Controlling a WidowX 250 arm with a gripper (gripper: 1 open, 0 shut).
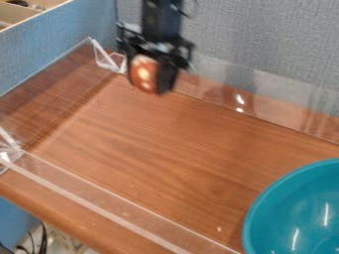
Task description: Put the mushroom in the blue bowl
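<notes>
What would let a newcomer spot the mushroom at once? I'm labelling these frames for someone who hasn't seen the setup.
Start at the wooden table with clear plastic walls and look to its far left corner, where the black gripper hangs. The mushroom sits between its fingers above the wood: a small orange-brown lump, far from the big blue bowl at the near right corner.

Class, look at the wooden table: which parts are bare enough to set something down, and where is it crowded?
Bare: the whole middle of the table, between the clear walls. Crowded: the blue bowl fills the near right corner; the tool, holding the mushroom, hangs over the far left.
</notes>
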